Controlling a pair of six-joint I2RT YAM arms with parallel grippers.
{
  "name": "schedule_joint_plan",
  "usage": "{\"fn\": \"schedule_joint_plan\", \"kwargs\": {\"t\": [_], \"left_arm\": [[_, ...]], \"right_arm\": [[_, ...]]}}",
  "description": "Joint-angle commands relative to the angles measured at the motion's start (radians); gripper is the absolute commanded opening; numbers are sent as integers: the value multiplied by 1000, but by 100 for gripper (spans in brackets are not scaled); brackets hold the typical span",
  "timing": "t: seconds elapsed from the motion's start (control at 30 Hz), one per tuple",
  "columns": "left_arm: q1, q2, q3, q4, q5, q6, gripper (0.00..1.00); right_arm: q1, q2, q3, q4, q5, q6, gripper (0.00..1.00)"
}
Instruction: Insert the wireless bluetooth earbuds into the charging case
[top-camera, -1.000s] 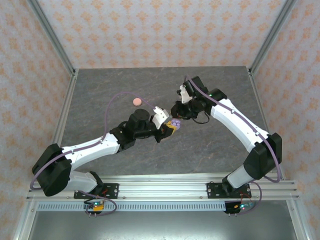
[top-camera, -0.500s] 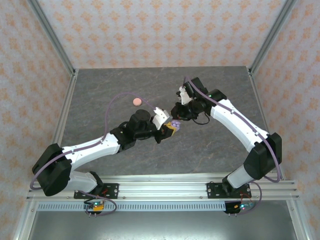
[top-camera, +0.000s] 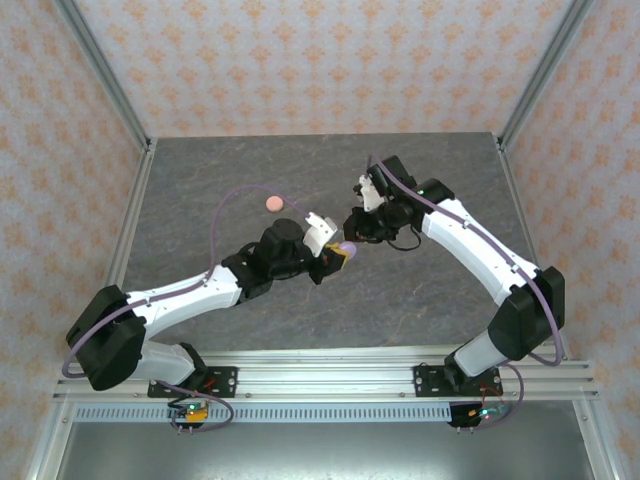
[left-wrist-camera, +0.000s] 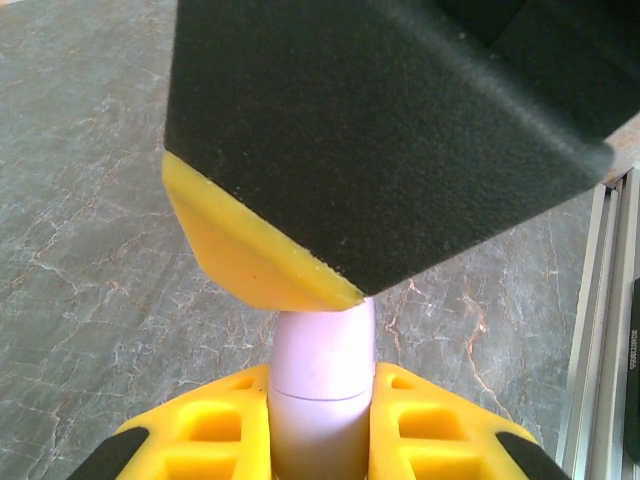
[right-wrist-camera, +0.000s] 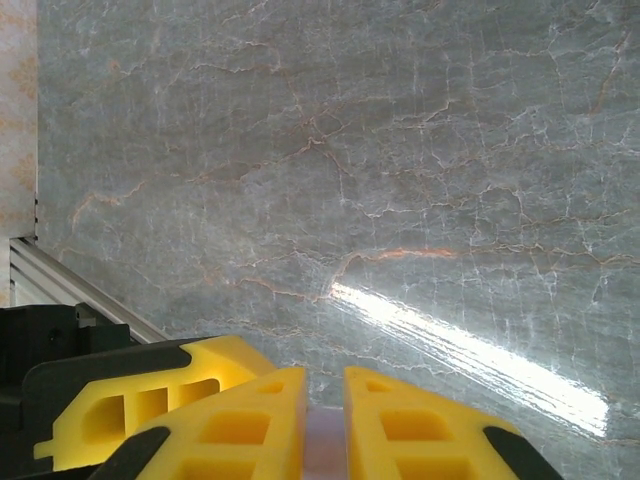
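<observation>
Seen from above, both arms meet near the middle of the grey marbled bench (top-camera: 200, 190). The left jaws are clamped on a lilac charging case (top-camera: 346, 246), and the right jaws sit right at its top. A pink round case (top-camera: 273, 203) lies apart, left of centre, with bare bench out to every edge.

Left wrist: the lilac case stands upright between yellow fingers (left-wrist-camera: 440, 430), under a black-and-yellow right finger (left-wrist-camera: 380, 130). An edge rail (left-wrist-camera: 600, 330) runs alongside.

Right wrist: the jaws are nearly together on a small pale piece (right-wrist-camera: 322, 450); whether it is an earbud cannot be told. Open bench lies ahead.
</observation>
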Motion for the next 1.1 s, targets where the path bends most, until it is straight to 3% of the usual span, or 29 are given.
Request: {"fn": "schedule_joint_plan", "kwargs": {"t": [0.0, 0.23, 0.47, 0.6, 1.07], "left_arm": [[13, 9, 40, 36, -47, -13, 18], [41, 49, 75, -27, -108, -115, 22], [174, 126, 92, -24, -40, -377, 22], [240, 198, 148, -143, -42, -497, 22], [276, 392, 259, -223, -33, -589, 20]], "right_arm": [[4, -35, -10, -46, 65, 1, 19], [-57, -106, -48, -4, 286, 114, 22], [-143, -191, -140, 54, 331, 168, 22], [-152, -212, -171, 61, 350, 170, 22], [-155, -212, -218, 76, 343, 174, 23]]}}
